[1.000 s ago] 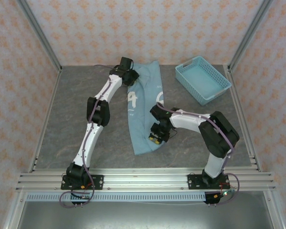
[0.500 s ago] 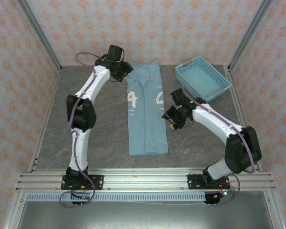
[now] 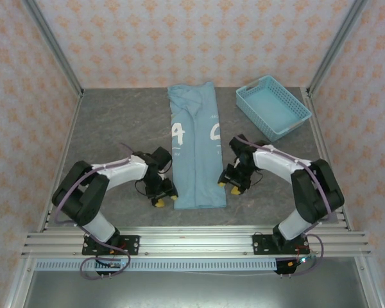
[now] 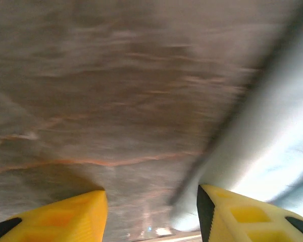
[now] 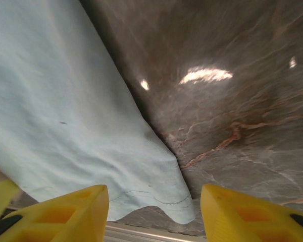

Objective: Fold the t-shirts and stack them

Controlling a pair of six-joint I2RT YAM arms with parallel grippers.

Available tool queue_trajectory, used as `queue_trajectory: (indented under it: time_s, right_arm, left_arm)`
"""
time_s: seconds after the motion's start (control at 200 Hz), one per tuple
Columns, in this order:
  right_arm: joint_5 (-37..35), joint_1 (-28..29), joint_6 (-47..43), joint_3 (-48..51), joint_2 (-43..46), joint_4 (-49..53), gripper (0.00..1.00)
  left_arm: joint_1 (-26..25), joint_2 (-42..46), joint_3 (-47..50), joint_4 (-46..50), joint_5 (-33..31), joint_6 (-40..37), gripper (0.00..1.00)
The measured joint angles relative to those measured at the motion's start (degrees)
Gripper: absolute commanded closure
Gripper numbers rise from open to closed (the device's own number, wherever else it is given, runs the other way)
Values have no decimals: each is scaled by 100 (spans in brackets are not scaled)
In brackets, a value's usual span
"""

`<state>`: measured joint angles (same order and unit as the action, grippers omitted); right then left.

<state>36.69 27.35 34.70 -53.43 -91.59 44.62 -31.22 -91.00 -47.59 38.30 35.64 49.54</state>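
Observation:
A light teal t-shirt (image 3: 196,151) lies folded into a long narrow strip down the middle of the table, white lettering showing near its middle. My left gripper (image 3: 162,197) is low at the strip's near left corner, open, with bare table between its yellow fingers (image 4: 60,217) and the shirt's edge (image 4: 272,146) at the right finger. My right gripper (image 3: 234,183) is low beside the strip's near right edge, open; its wrist view shows the shirt's hem corner (image 5: 156,196) between the fingers (image 5: 242,214), not gripped.
A light blue plastic lattice basket (image 3: 273,107) stands at the back right of the dark marbled table (image 3: 109,128). Metal frame rails (image 3: 192,242) run along the near edge, and patterned walls close in the sides and back.
The left arm swung from the shirt's far collar end down to its near left corner. The right gripper moved a little to the right. The shirt stays flat.

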Motion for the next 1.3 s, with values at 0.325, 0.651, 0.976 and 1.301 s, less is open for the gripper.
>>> queue_trajectory:
  time_s: [0.325, 0.651, 0.976, 1.301]
  right_arm:
    - [225, 363, -2, 323, -319, -136, 53]
    - [151, 382, 476, 378, -358, -83, 96]
    - [603, 907, 758, 730, 125, -487, 100]
    - [391, 1064, 920, 201, 1034, 348, 100]
  left_arm:
    - [-498, -236, 109, -573, 170, 538, 77]
    - [-450, -229, 142, -568, 289, 505, 100]
    - [-520, 468, 848, -1045, 299, 439, 100]
    - [-544, 2035, 802, -229, 125, 468, 100]
